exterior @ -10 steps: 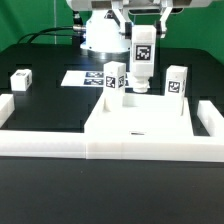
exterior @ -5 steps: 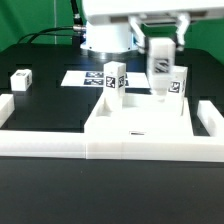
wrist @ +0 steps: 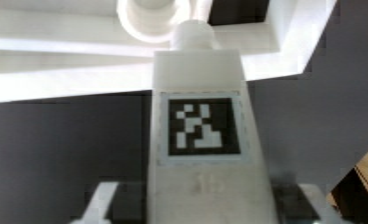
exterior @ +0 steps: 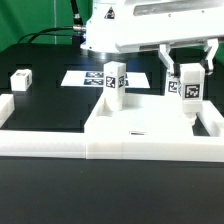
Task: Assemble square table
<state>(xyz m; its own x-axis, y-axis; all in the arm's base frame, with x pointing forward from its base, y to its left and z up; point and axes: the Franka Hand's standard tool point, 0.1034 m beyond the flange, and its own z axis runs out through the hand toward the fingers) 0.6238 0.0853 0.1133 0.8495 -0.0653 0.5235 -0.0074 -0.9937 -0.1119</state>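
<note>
The white square tabletop [exterior: 140, 122] lies behind the border wall. One tagged white leg [exterior: 115, 80] stands upright at its far left corner. A second leg [exterior: 172, 84] stands at the far right, partly hidden. My gripper [exterior: 188, 68] is shut on a third leg [exterior: 188, 92], held upright over the tabletop's right side, its lower end close to the slab. In the wrist view this leg [wrist: 202, 120] fills the middle between both fingers [wrist: 110, 200], and the tabletop [wrist: 74, 85] lies beyond. A fourth leg [exterior: 20, 80] lies on the black table at the left.
The marker board [exterior: 85, 76] lies flat behind the tabletop. The low white border wall [exterior: 40, 142] runs along the front and turns up at both sides [exterior: 211, 112]. The robot base [exterior: 105, 40] stands at the back.
My gripper has carried the held leg toward the exterior view's right and lowered it, from near the tabletop's far middle to its right side. The other legs have not moved.
</note>
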